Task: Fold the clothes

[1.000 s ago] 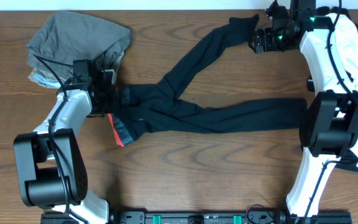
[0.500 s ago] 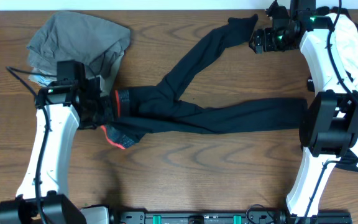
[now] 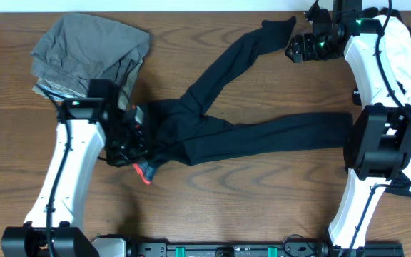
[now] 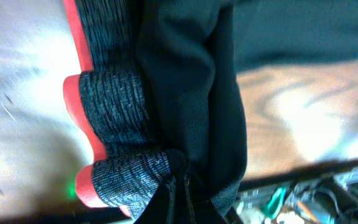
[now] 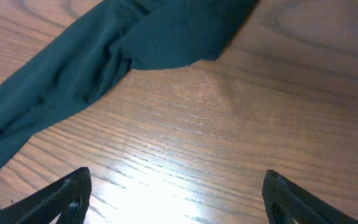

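Black leggings (image 3: pixel 262 135) with a grey waistband edged in red (image 3: pixel 143 171) lie across the table, one leg running to the far right, the other up to the back (image 3: pixel 262 36). My left gripper (image 3: pixel 135 139) is shut on the waist end, lifted and bunched; the left wrist view shows the waistband (image 4: pixel 114 118) pinched at the jaws (image 4: pixel 179 202). My right gripper (image 3: pixel 296 48) is open and empty beside the upper leg's foot end, above bare wood, with the leg end (image 5: pixel 135 43) ahead of it.
A folded grey garment (image 3: pixel 88 53) lies in a pile at the back left, close to my left arm. White cloth lies at the right edge. Bare wood lies in front.
My left gripper has moved right and toward the front with the waistband, dragging the waist end over the leggings. The right arm has not moved.
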